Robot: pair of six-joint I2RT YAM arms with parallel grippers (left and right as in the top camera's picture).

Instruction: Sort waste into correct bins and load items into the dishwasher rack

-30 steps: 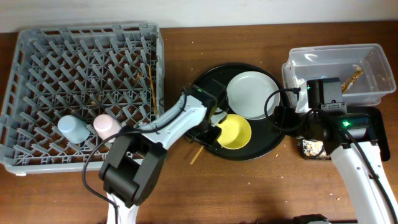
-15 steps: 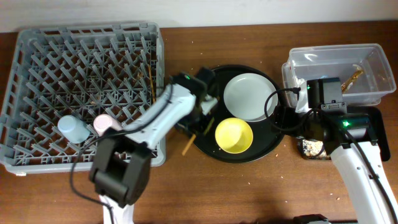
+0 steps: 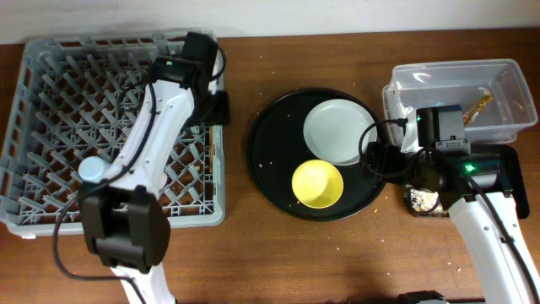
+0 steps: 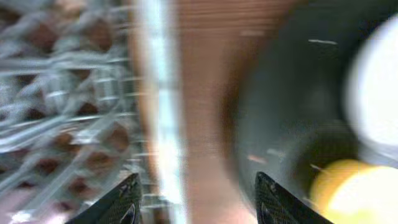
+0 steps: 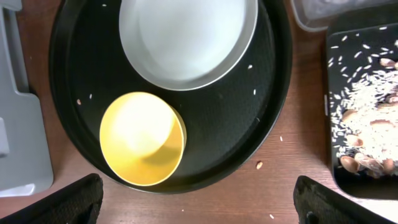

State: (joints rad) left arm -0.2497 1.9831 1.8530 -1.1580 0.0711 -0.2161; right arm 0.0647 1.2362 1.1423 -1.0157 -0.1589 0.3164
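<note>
The grey dishwasher rack [image 3: 51, 76] fills the left, with the light-blue cup [image 3: 91, 171] in it; my left arm hides the pink cup. My left gripper [image 3: 218, 108] is open and empty over the rack's right rim [image 4: 158, 112]; its wrist view [image 4: 198, 193] is blurred. The yellow bowl [image 3: 317, 183] and white plate [image 3: 340, 131] sit on the round black tray [image 3: 270, 152]. My right gripper [image 3: 380, 159] is open and empty above the tray's right edge [image 5: 211, 205], near the bowl [image 5: 142, 138] and plate [image 5: 186, 37]. A chopstick shows in the rack by its right rim.
The clear tub [image 3: 460, 97] at the back right holds a gold-brown piece [image 3: 481, 101]. The black rectangular tray [image 5: 367, 118] beside it holds rice and brown scraps and is partly under my right arm. Crumbs dot the wood.
My left arm swung from the round tray's left side back and left, to the rack's right rim. The chopstick seen by its gripper earlier is no longer in view. The right arm held still.
</note>
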